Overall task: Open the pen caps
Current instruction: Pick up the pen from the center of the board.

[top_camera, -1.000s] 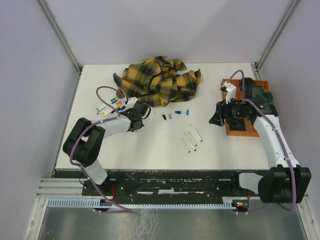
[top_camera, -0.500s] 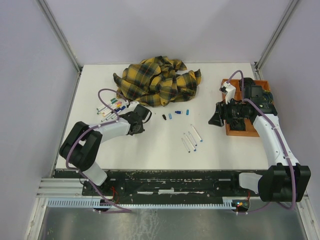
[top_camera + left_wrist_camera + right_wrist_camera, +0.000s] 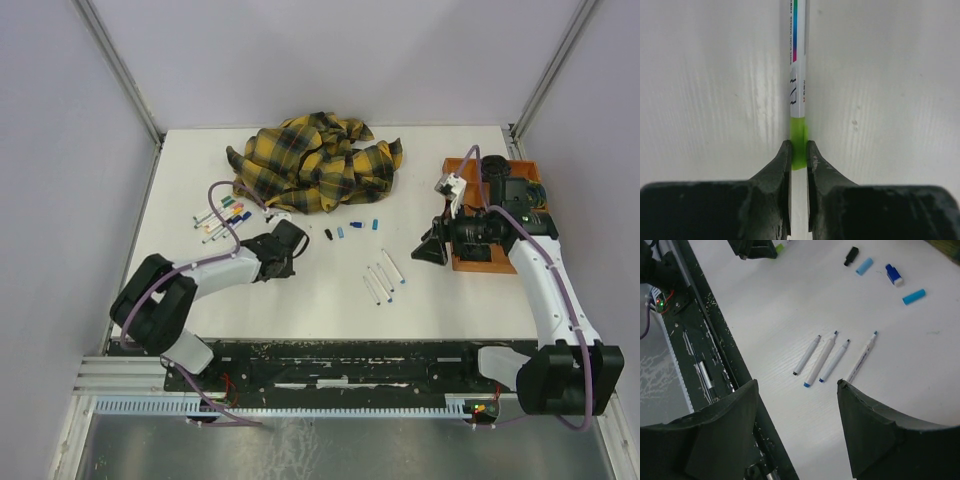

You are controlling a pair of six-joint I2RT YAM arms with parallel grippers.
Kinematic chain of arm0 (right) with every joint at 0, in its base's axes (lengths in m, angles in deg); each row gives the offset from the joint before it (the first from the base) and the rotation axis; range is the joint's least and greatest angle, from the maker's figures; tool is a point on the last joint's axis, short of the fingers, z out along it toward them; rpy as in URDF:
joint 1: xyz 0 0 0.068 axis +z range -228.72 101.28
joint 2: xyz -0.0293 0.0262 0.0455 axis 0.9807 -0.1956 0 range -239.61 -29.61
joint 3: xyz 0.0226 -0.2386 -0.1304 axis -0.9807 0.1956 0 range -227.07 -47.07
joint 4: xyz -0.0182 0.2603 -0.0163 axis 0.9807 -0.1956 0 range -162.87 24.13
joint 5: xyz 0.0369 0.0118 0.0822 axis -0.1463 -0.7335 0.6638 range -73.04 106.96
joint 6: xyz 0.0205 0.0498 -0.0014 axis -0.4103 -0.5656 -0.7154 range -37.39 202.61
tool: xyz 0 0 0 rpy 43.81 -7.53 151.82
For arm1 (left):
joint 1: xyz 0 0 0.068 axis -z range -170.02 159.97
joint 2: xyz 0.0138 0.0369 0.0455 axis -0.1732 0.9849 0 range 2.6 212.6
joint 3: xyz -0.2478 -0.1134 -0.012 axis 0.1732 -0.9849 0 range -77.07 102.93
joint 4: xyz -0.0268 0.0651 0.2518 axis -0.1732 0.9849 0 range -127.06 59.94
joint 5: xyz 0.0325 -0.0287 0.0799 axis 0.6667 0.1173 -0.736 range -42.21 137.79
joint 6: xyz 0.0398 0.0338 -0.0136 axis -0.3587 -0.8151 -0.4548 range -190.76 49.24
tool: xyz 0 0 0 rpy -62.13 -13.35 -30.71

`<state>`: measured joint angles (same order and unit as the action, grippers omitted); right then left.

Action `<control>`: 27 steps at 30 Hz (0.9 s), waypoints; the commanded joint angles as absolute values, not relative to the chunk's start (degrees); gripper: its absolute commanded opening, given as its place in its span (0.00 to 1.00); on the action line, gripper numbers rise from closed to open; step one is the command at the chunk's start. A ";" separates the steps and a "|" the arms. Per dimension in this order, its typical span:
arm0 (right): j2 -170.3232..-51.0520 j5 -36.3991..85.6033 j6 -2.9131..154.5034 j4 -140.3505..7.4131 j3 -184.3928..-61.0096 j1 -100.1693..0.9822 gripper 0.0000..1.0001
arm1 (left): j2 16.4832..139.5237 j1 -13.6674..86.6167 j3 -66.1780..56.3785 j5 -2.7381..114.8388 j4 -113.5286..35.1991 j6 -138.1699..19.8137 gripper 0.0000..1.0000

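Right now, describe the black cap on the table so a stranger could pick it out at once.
Start at the yellow plaid cloth at the far side of the table. Just in front of it lies a short row of four loose caps. Yours is the black cap at the left end; the other three are blue.

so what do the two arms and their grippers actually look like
The left arm and right arm match: white tubular links between bulky black joint housings. A loose purple cable loops along each. The left gripper has flat, dark, scuffed fingers with straight inner faces. The right gripper shows broad, dark, wedge-shaped fingers. No markings are legible.
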<state>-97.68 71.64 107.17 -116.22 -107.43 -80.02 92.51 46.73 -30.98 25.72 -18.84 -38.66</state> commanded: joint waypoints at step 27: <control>-89.86 63.36 171.76 -111.43 -96.83 -54.09 0.98 | 83.68 59.52 -36.85 79.85 -48.05 -44.95 0.03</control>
<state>-89.62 71.31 176.41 -124.61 -99.78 -56.98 80.03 57.48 -41.02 72.67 -43.32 -42.81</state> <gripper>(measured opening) 0.988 0.167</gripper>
